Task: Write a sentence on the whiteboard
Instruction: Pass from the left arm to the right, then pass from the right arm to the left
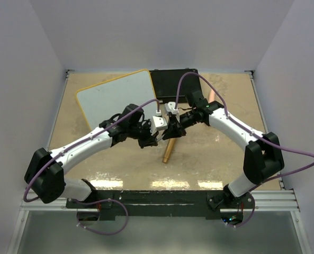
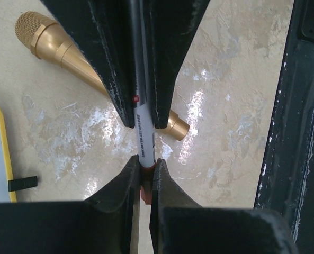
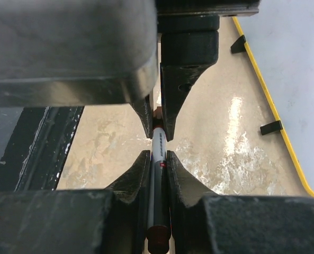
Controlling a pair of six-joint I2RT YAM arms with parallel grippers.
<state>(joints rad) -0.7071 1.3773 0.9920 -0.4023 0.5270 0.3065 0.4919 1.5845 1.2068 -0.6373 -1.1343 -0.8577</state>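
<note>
Left fingers (image 1: 148, 139) and right fingers (image 1: 172, 130) both squeeze the marker (image 2: 145, 138) end to end; the whiteboard (image 1: 117, 98) lies farther back, nearer the left arm.

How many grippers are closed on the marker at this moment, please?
2. The left gripper is shut on the marker near its reddish end; the right gripper is shut on its grey section. The two face tip to tip above the gold microphone.

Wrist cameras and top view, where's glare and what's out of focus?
Left wrist view: white glare patches on the glossy table, marker sharp. Right wrist view: grey shape at top left out of focus, glare streak on the table. Top external view: lamp reflections along the table's near edge.
</note>
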